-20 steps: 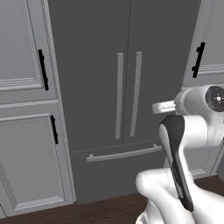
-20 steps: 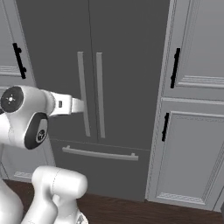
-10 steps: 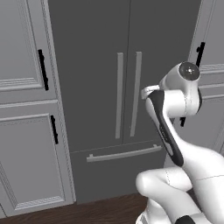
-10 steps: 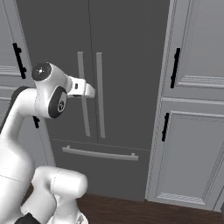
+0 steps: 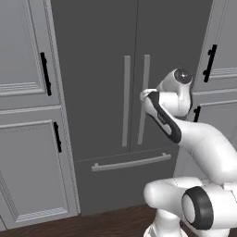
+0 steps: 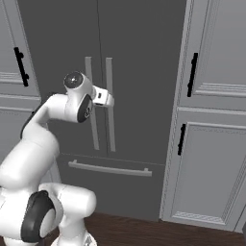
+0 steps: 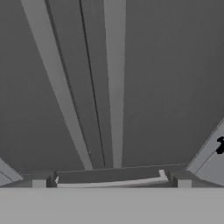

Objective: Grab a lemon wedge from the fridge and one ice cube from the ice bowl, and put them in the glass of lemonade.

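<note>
The fridge [image 5: 92,69] [image 6: 139,72] stands straight ahead, dark grey, both doors closed. Two light grey bar handles [image 5: 126,99] [image 6: 110,103] run down its middle seam. My gripper [image 5: 145,95] [image 6: 110,100] is held out tilted downward at the right door's handle [image 5: 145,97], close in front of it. In the hand view the fingertips [image 7: 39,182] stand wide apart, so the gripper [image 7: 111,183] is open with nothing between them, and both handles [image 7: 114,87] run up the picture. The lemon wedge, the ice bowl and the glass of lemonade are out of view.
Light panelled cabinets [image 5: 28,152] [image 6: 211,163] with black handles [image 5: 45,74] [image 6: 193,74] flank the fridge on both sides. A horizontal drawer handle [image 5: 131,162] [image 6: 109,168] crosses the fridge's lower part. Dark wood floor [image 5: 92,224] lies below.
The arm has stretched forward and the hand has moved in toward the fridge's handles. The fridge doors have stayed closed and the gripper has stayed open.
</note>
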